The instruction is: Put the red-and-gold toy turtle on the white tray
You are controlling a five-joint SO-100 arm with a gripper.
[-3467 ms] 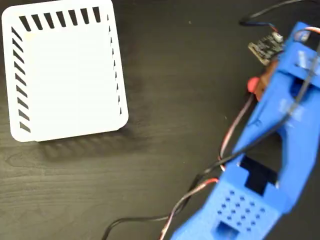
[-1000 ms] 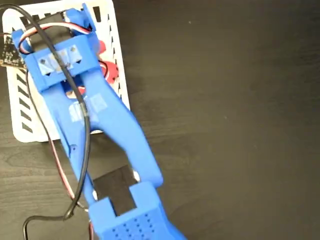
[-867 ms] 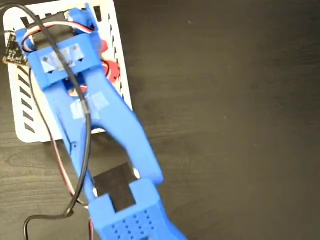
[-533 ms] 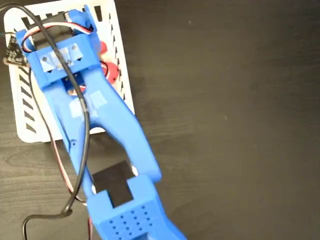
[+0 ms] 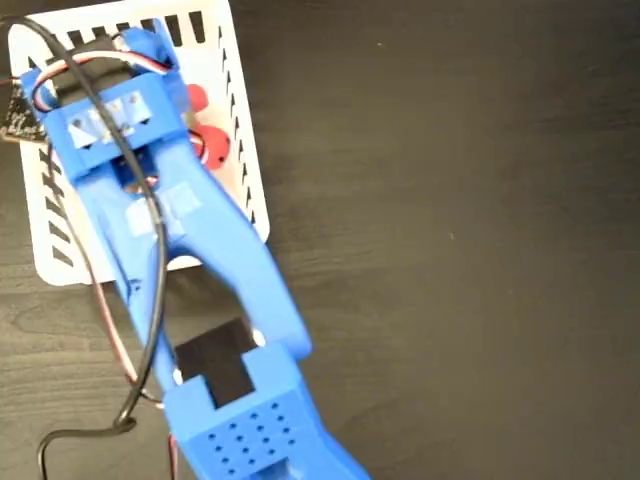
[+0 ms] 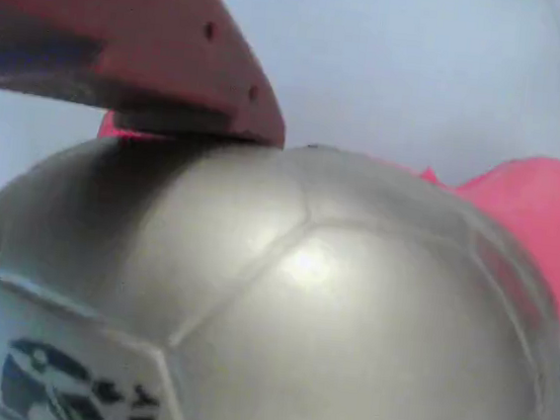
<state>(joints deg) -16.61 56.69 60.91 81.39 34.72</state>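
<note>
White plastic fills the upper left of the fixed view: the white tray [image 5: 238, 190] lies on the dark wood-grain table [image 5: 450, 250], its slanted slots showing along the top rim and both sides. Directly over the tray's floor hangs the blue arm [image 5: 205, 245], which runs up from the bottom edge of the picture, with black and red-and-white cables [image 5: 150, 300] looping along its left side. The gripper itself is hidden beneath the arm's wrist block in this view. Just to the right of that wrist, inside the tray, coral-red parts of the red-and-gold toy turtle [image 5: 212, 146] stick out from under the arm. In the wrist view the turtle's shiny domed shell [image 6: 280, 309] fills about the lower two thirds of the frame, with a black printed mark at the lower left and red limbs showing at the right edge against the tray's white floor. One red finger [image 6: 147, 48] rests on top of the shell at the upper left; the other finger is out of sight, so whether the jaws are clamped on the turtle cannot be told.
</note>
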